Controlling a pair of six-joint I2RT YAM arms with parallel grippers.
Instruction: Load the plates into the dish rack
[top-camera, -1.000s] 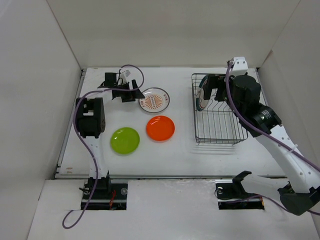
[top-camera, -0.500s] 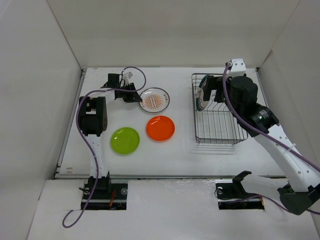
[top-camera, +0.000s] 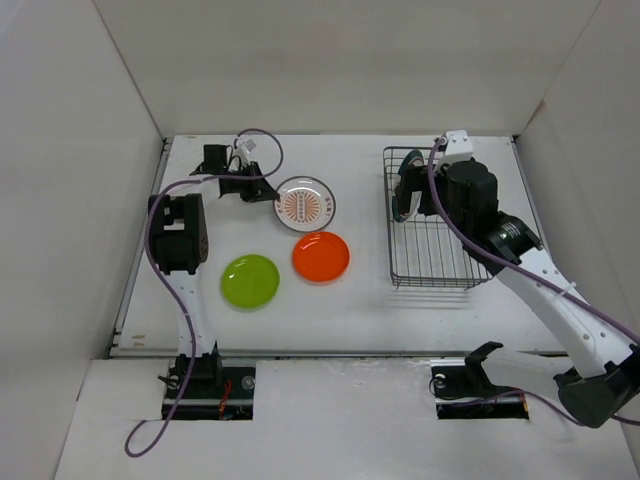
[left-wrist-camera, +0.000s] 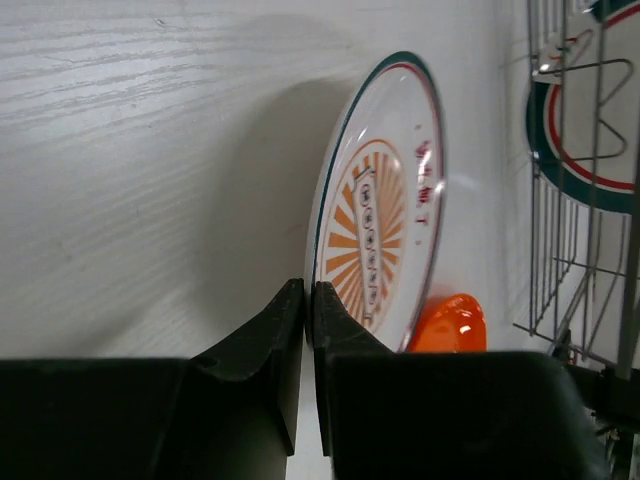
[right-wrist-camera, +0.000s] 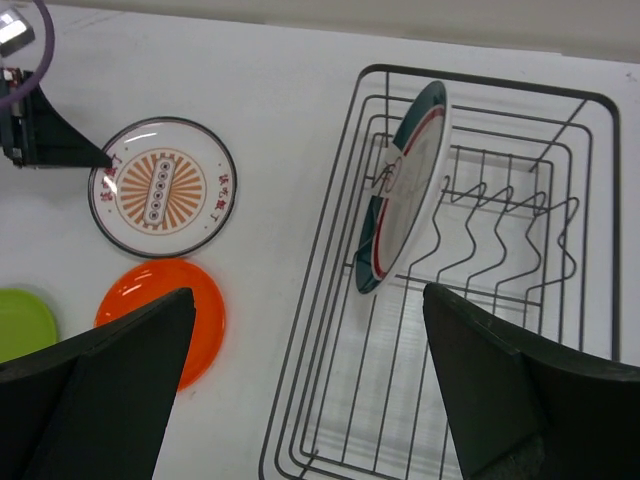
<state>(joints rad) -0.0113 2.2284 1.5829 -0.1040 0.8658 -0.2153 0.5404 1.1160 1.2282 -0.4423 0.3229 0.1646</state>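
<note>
My left gripper (top-camera: 270, 192) (left-wrist-camera: 308, 300) is shut on the left rim of the white plate with the orange sunburst (top-camera: 305, 204) (left-wrist-camera: 385, 240) (right-wrist-camera: 162, 188), at the back left of the table. The orange plate (top-camera: 321, 256) (right-wrist-camera: 165, 310) and the lime green plate (top-camera: 250, 281) lie flat nearer the front. A white plate with a dark green rim (right-wrist-camera: 405, 185) (left-wrist-camera: 590, 130) stands on edge in the far slots of the black wire dish rack (top-camera: 440, 283) (right-wrist-camera: 480, 80). My right gripper (top-camera: 408, 192) (right-wrist-camera: 308, 292) hangs open over the rack's left side with nothing in it.
White walls enclose the table on the left, back and right. The left arm's purple cable (top-camera: 262, 135) loops above the table's back left corner. The rack's nearer slots (right-wrist-camera: 500, 240) hold nothing.
The left gripper has gone from open to shut on the sunburst plate's rim, and the plate has shifted slightly. The right arm has drifted lower over the rack.
</note>
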